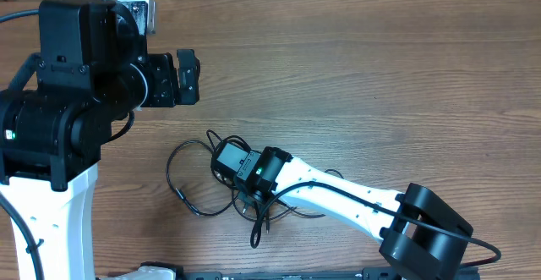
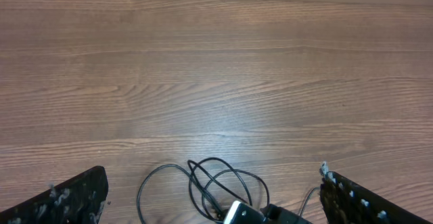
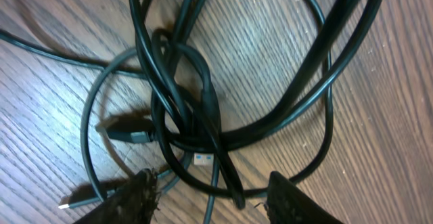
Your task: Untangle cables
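The cables [image 1: 190, 174] are thin black wires lying in tangled loops on the wooden table, left of centre and near the front. They also show in the left wrist view [image 2: 203, 183] and fill the right wrist view [image 3: 196, 95], where a small blue-tipped plug [image 3: 203, 160] and a black plug [image 3: 132, 130] lie among the loops. My right gripper [image 3: 211, 200] is open, low over the knot, with its fingers either side of several strands. My left gripper [image 2: 213, 214] is open and empty, held well above the table behind the tangle.
The white right arm [image 1: 338, 197] stretches from the front right across the table over part of the tangle. The black wrist and gripper of the left arm show at the left. A white part of that arm shows at the back left.
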